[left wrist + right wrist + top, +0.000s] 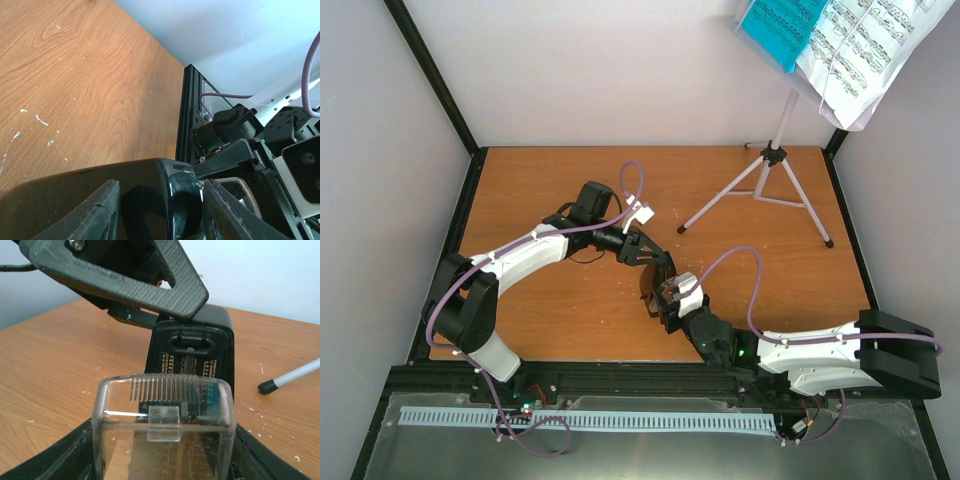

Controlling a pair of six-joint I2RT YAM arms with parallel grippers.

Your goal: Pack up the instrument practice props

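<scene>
While the left claw (pixel 653 266) grips the metronome (pixel 192 355), the music stand (pixel 773 156) stands well apart.

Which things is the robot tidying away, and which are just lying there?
For the job:
stand
sheet music
folder
metronome, held in the left fingers
its clear cover, between the right fingers

Just lying about:
white crumbs on the table
</scene>
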